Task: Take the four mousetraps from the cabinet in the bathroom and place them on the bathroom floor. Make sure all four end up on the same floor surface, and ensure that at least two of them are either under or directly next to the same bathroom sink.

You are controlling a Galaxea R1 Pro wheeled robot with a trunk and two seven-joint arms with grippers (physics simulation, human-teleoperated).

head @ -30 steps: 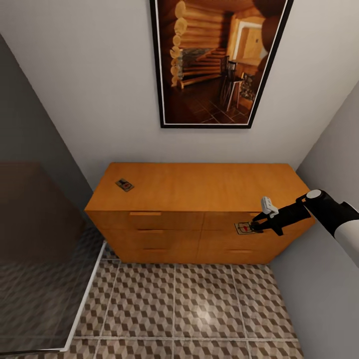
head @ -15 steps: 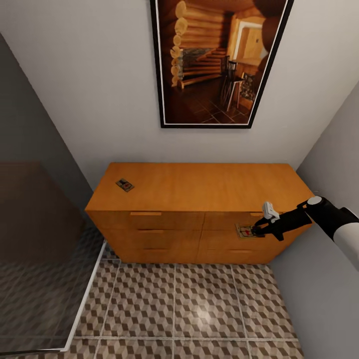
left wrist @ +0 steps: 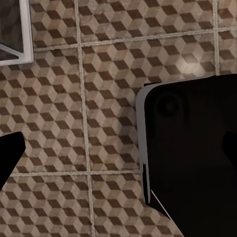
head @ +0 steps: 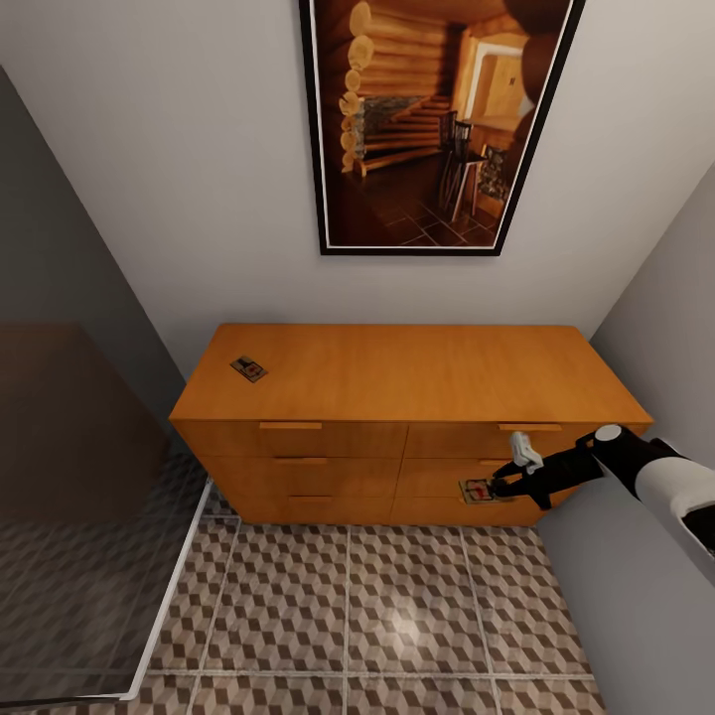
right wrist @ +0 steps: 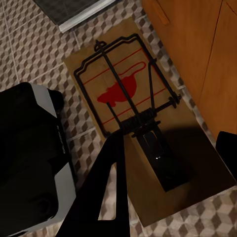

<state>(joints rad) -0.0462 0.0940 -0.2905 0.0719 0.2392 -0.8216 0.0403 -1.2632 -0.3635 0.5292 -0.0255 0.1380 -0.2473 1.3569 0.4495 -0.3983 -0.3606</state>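
Low, right arm outstretched, claw [head: 500, 486] gripping mousetrap [head: 478, 491], before cabinet [head: 397, 377]

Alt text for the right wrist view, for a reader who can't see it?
A mousetrap, tan board with black wire and a red mouse print, is held in the right gripper above the cube-patterned bathroom floor, beside the orange-brown cabinet.

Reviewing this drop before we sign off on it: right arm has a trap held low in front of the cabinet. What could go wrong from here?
1. The right gripper holds the mousetrap by one end, most of the board sticking out; it could tilt or slip before release.
2. It hangs close to the cabinet drawers; a swing could clip them.
3. Releasing above the bathroom floor may bounce or flip it.
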